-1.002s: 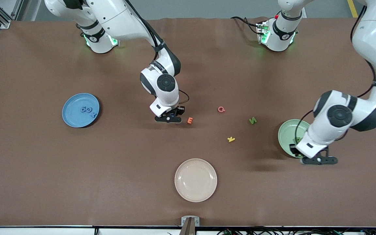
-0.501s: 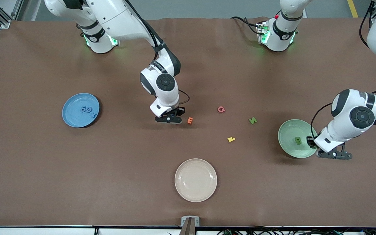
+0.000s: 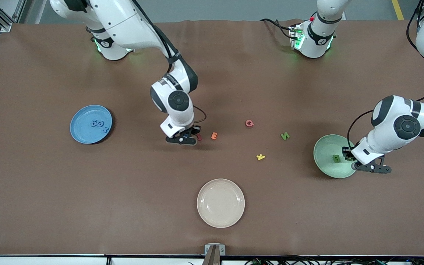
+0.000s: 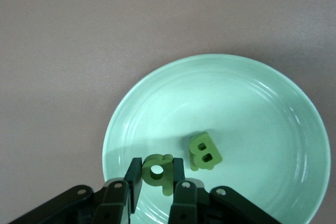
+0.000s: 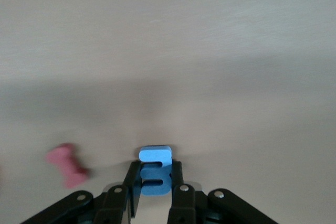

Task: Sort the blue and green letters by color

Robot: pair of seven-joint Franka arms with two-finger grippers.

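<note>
My right gripper (image 3: 183,139) (image 5: 156,178) is shut on a blue letter E (image 5: 155,156), just above the brown table beside a small red letter (image 3: 198,137) (image 5: 67,164). Three blue letters (image 3: 98,124) lie in the blue plate (image 3: 79,130) toward the right arm's end. My left gripper (image 3: 346,154) (image 4: 157,176) is shut on a green letter b (image 4: 167,181), held over the green plate (image 3: 322,147) (image 4: 262,103). A green B (image 3: 336,158) (image 4: 205,151) lies in that plate. A green N (image 3: 285,135) lies loose on the table.
An orange E (image 3: 214,135), a pink letter (image 3: 249,123) and a yellow letter (image 3: 260,157) lie mid-table. A beige plate (image 3: 220,202) sits nearest the front camera, with nothing in it.
The right gripper shut on the blue E and shifted toward the right arm's end, uncovering the red letter. The left gripper swung with its green b along the green plate's rim.
</note>
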